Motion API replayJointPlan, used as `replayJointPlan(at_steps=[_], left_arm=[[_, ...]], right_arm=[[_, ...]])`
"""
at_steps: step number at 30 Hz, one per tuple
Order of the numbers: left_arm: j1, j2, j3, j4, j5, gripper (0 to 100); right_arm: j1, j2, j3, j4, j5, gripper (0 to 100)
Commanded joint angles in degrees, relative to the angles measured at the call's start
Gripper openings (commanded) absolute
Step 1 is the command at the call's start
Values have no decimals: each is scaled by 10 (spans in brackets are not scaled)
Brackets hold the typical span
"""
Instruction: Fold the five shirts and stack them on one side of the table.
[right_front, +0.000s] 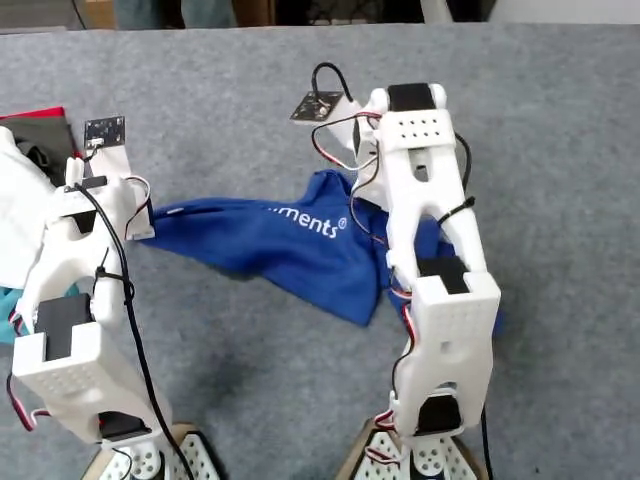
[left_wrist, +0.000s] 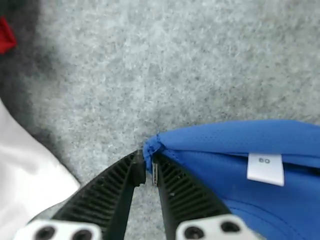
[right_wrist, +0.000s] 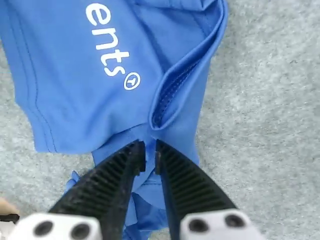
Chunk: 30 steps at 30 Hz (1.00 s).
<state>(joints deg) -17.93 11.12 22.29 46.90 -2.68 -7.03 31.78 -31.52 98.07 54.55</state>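
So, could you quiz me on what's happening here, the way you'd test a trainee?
1. True or false: the left gripper pinches a corner of the blue shirt.
2. The lettering on it is: A white, B yellow, C black.
3. Fill in: the table has a ___ surface.
Key: 1 true; 2 A; 3 grey.

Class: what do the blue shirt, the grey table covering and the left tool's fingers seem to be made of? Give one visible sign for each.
Blue shirt: likely a thin synthetic sports knit, matte; fine mesh holes show along a fold, and it drapes softly.
Table covering: probably felt or low-pile carpet; the surface is fuzzy, speckled grey.
Left tool fingers: seemingly hard black plastic, matte, with moulded ridges.
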Motion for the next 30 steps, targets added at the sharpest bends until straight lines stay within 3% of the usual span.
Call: replayJointPlan(at_steps=[1, 6, 15, 19, 25, 30], left_arm=[[6, -4, -25, 5, -6, 29], [5, -4, -25, 5, -6, 29], [5, -4, -24, 5, -6, 29], [5, -4, -24, 5, -6, 29], [5, -4, -24, 5, -6, 29], [5, -4, -24, 5, -6, 29]], right_arm=[[-8, -10, -30, 6, -4, 145], [-11, -5, -27, 6, -3, 275], [-52, 52, -33, -13, -14, 290], [-51, 63, -33, -31, -26, 266], [-49, 64, -45, -30, -25, 84], [-31, 65, -78, -29, -25, 134]])
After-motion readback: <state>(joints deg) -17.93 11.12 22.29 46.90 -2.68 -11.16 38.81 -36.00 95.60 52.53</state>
